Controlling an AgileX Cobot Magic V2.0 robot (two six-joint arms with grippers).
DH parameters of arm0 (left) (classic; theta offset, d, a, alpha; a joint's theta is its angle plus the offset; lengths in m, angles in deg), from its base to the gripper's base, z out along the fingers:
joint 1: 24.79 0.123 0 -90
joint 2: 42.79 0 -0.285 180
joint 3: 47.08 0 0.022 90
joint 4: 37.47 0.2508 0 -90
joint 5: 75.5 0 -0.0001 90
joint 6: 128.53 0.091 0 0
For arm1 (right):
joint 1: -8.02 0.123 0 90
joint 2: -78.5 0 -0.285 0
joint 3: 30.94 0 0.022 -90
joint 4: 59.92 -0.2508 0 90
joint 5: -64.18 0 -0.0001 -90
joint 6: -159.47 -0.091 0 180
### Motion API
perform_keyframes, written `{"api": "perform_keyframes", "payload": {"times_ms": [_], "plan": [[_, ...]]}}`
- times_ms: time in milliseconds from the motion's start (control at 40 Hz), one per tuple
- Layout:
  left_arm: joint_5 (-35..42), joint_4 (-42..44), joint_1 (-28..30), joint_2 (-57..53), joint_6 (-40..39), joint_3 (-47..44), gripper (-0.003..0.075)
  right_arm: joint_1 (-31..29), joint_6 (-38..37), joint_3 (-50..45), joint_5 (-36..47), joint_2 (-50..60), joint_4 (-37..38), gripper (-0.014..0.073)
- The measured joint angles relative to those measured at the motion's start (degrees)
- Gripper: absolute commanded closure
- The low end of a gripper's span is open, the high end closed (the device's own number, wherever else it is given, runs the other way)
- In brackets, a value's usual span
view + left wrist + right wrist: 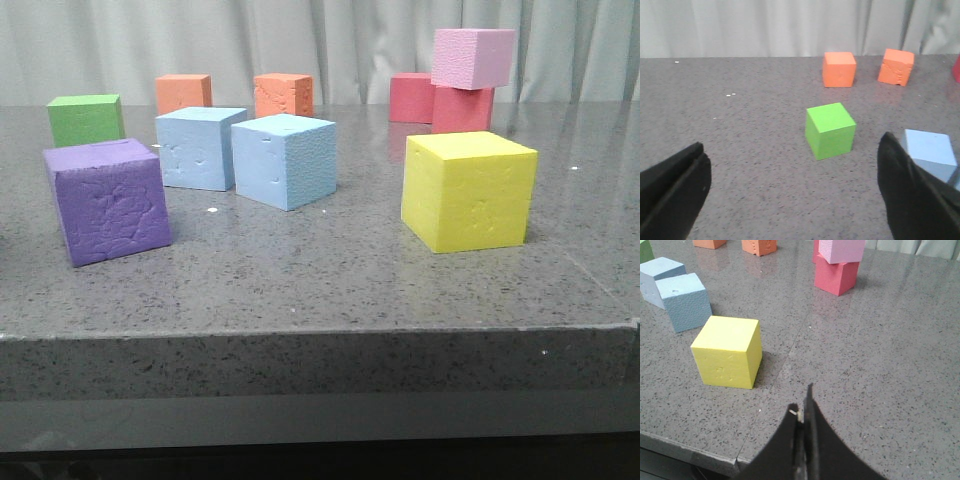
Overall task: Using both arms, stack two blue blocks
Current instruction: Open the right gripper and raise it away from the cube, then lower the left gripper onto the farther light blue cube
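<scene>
Two pale blue blocks stand side by side on the grey table, one just left of the other, corners nearly touching. Both show in the right wrist view, and one in the left wrist view, partly behind a finger. My left gripper is open and empty over bare table, near the green cube. My right gripper is shut and empty near the table's front edge, off from the yellow cube. Neither gripper shows in the front view.
A purple cube stands front left, a green cube behind it, and a yellow cube front right. Two orange cubes stand at the back. A pink cube sits on one of two red cubes back right.
</scene>
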State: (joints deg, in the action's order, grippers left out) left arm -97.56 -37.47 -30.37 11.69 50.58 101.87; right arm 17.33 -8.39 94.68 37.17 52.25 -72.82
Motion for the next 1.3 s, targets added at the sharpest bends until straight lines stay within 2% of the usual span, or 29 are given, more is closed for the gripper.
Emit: {"api": "perform_keyframes", "payload": {"times_ms": [275,625,1000,1300], "plan": [[-9.60,0.00,-10.85,20.09,0.00,17.23,0.0069,0.00,0.00,0.00,0.00,0.00,0.00,0.0662],[-20.96,0.00,-18.01,40.58,0.00,36.96,0.0069,0.00,0.00,0.00,0.13,0.00,0.00,0.0662],[-34.25,0.00,-19.45,56.82,0.00,54.77,0.0069,0.00,0.00,0.00,0.13,0.00,-0.10,0.0662],[-37.78,-0.30,-19.45,62.50,0.00,58.04,0.0069,0.00,0.00,0.00,0.26,0.00,-0.08,0.0662]]}}
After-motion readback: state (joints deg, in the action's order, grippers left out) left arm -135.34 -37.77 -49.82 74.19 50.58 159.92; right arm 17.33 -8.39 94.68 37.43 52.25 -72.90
